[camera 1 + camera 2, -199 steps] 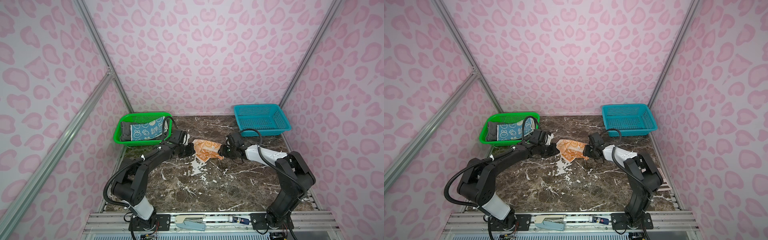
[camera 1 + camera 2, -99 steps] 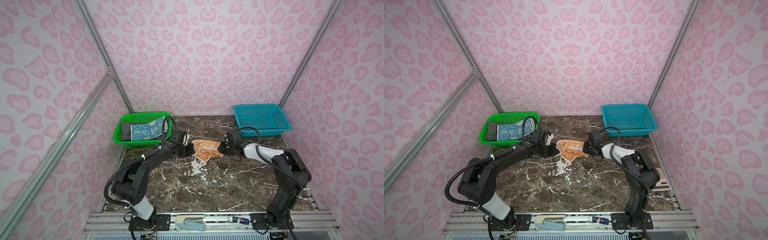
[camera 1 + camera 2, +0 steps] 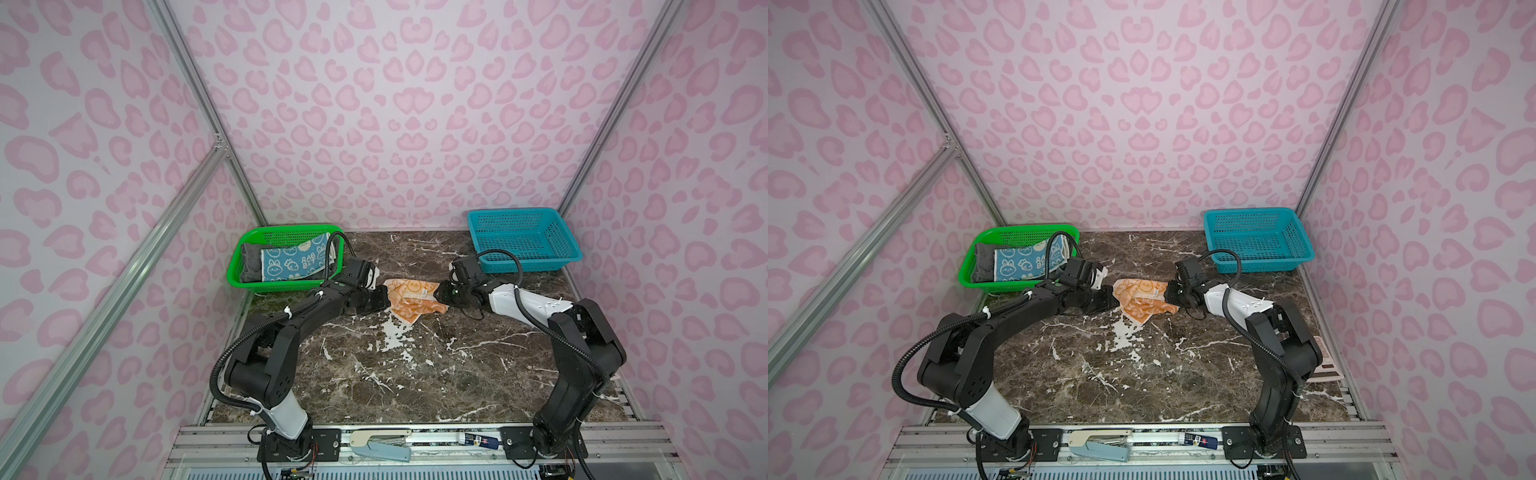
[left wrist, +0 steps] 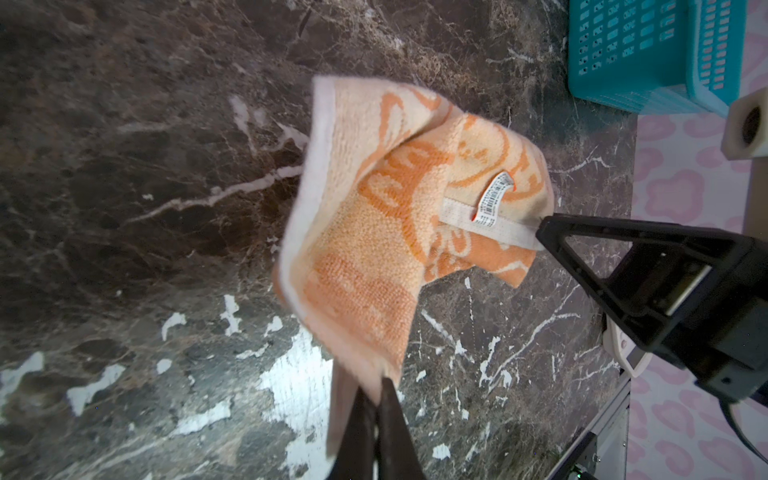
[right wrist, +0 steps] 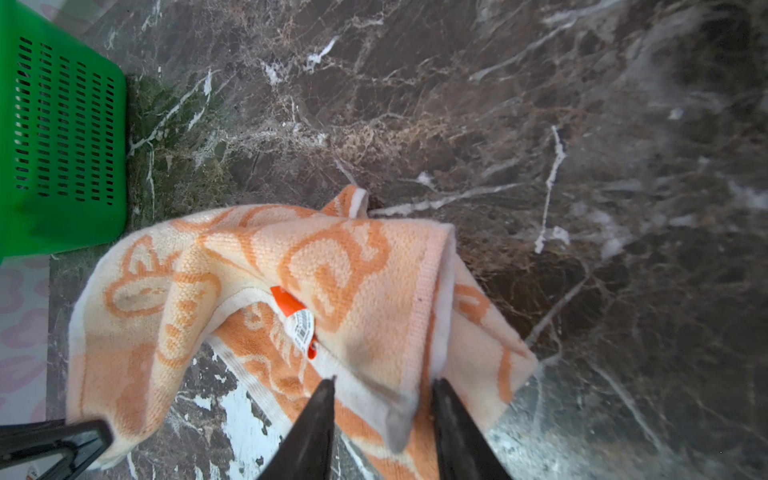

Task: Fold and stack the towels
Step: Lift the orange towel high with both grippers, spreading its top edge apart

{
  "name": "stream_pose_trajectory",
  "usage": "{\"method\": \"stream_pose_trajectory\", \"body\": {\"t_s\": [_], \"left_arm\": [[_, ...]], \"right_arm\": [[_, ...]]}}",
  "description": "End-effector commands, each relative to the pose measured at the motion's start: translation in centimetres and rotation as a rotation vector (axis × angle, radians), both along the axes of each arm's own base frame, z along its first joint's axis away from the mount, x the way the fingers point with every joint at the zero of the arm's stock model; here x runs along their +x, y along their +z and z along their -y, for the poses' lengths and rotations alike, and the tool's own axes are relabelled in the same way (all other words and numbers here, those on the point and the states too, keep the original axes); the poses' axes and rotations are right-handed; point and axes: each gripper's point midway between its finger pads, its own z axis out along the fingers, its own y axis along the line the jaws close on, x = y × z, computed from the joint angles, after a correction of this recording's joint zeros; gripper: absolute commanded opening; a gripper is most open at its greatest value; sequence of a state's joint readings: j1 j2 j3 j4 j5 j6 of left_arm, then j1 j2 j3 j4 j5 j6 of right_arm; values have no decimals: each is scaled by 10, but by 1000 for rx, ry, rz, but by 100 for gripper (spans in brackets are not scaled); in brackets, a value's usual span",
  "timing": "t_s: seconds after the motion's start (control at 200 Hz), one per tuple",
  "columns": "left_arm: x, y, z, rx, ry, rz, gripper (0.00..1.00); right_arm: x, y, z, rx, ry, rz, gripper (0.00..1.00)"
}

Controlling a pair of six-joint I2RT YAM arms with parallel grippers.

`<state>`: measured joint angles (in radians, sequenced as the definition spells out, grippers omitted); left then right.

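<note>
Towels are lying in two places on my dark marble worktop. In its back left corner a green basket is holding two of them. The grey towel is lying folded along the side nearest the worktop's left edge, and the blue towel with white rabbits is lying against it, spreading toward the basket's other side. In the back right corner a teal basket is sitting.

The orange towel is sagging between my two pincers, near the middle of the worktop and midway between the baskets. One corner is drooping toward the marble, and I cannot tell whether it is touching. My left pincer is clamping one corner of it, fingers pressed together on the cloth. My right pincer is standing with its fingers apart, a fold of the towel's opposite end lying between them. A small white tag is curling up from the hem near that pincer.
</note>
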<state>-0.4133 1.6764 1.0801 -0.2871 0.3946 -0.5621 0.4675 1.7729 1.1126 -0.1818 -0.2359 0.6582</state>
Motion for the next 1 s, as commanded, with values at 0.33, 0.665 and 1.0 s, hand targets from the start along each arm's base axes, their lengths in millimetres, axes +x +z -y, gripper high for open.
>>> {"method": "stream_pose_trajectory", "body": {"t_s": [0.33, 0.665, 1.0], "left_arm": [[4, 4, 4, -14, -11, 11, 4], [5, 2, 5, -16, -12, 7, 4], [6, 7, 5, -16, -13, 19, 4]], "right_arm": [[-4, -7, 1, -19, 10, -26, 30], [-1, -12, -2, -9, 8, -31, 30], [9, 6, -1, -26, 22, 24, 0]]}}
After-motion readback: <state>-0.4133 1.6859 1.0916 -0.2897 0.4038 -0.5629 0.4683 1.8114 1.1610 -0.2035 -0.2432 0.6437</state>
